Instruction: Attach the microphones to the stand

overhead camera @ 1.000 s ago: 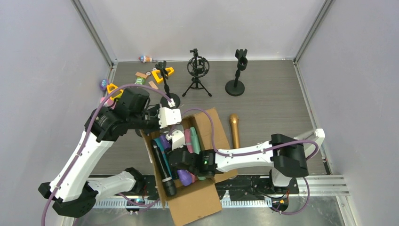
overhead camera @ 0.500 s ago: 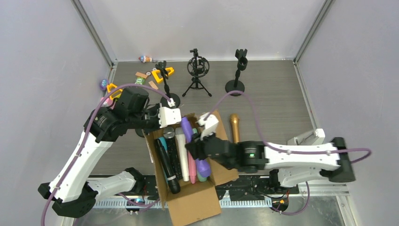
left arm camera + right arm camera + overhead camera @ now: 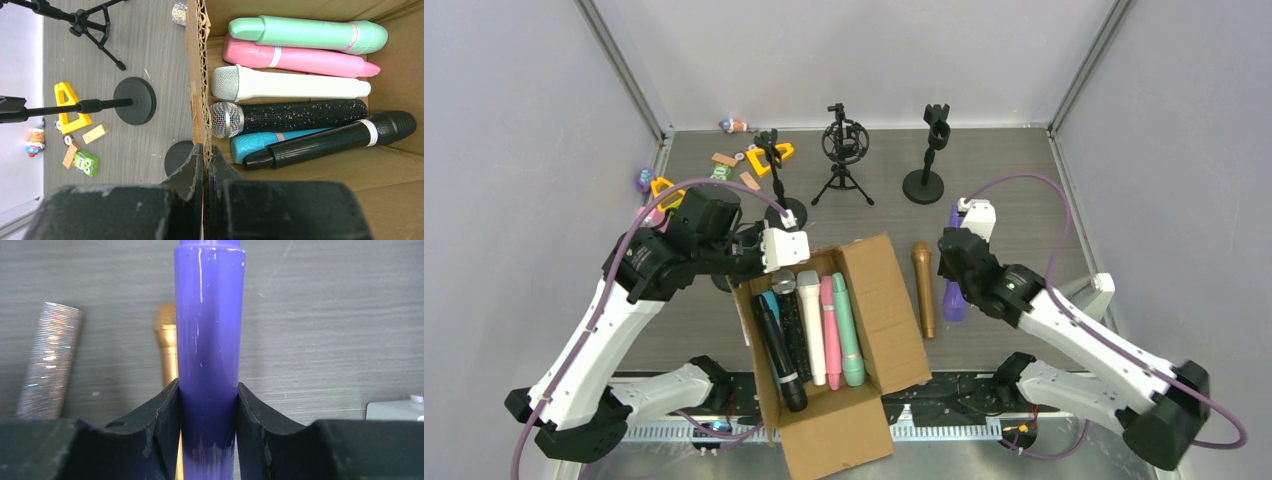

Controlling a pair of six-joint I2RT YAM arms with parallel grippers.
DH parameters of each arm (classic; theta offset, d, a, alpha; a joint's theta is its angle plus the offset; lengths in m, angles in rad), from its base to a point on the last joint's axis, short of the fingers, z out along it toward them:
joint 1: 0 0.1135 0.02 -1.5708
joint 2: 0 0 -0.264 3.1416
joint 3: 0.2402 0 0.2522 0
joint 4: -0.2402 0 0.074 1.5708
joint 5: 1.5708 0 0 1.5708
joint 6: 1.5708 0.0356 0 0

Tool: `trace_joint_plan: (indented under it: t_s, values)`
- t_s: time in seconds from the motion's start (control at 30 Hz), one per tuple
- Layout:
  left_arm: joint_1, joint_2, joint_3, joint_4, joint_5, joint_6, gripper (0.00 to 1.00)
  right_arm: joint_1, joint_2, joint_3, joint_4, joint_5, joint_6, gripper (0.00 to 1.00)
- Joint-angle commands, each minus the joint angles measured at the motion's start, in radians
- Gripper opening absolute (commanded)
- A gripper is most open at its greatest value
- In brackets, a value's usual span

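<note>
the right arm is stretched forward from its base and angled inward, with the right gripper (image 3: 962, 255) raised over the table to the right of the cardboard box (image 3: 894, 330). its jaws are clamped around the shaft of the purple microphone (image 3: 209, 315), which is held roughly level, just right of the gold microphone (image 3: 922, 290) lying on the table and well short of the round-based stand (image 3: 927, 150). the left arm is bent over the box's far left corner, and the left gripper (image 3: 205, 167) is pinched shut on the box's wall edge. a second ago the right gripper was down inside the box; half a second ago the purple microphone was raised above it; since then it has been carried clear to the right. the left arm's pose is unchanged.
</note>
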Motion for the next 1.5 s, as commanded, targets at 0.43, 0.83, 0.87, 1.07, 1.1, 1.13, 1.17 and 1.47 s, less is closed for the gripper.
trace_joint_plan:
  t_s: [0.43, 0.83, 0.87, 1.07, 1.1, 1.13, 1.17, 1.47]
  values:
    - [-0.01, -0.024, 0.039, -0.061, 0.069, -0.012, 0.0, -0.146, 0.435, -0.096, 0.268, -0.148, -0.046, 0.29]
    - [-0.012, -0.022, 0.05, -0.06, 0.069, -0.011, 0.0, -0.149, 0.415, -0.04, 0.213, -0.183, -0.064, 0.67]
    - [-0.011, -0.024, 0.049, -0.06, 0.069, -0.012, 0.0, -0.149, 0.401, -0.023, 0.192, -0.182, -0.066, 0.68]
    - [-0.012, -0.026, 0.04, -0.057, 0.072, -0.018, 0.0, -0.121, 0.136, 0.145, 0.064, -0.125, -0.067, 0.67]
    - [-0.011, -0.027, 0.04, -0.056, 0.072, -0.018, 0.0, -0.073, 0.112, 0.197, 0.051, -0.11, -0.07, 0.67]
    - [-0.012, -0.026, 0.039, -0.056, 0.071, -0.019, 0.0, -0.036, 0.076, 0.224, 0.029, -0.068, -0.07, 0.67]
    - [-0.011, -0.027, 0.04, -0.057, 0.071, -0.016, 0.0, 0.049, 0.065, 0.273, 0.012, -0.048, -0.064, 0.67]
    - [-0.011, -0.018, 0.054, -0.067, 0.067, -0.015, 0.0, 0.682, 0.27, 0.321, 0.203, 0.038, -0.009, 0.74]
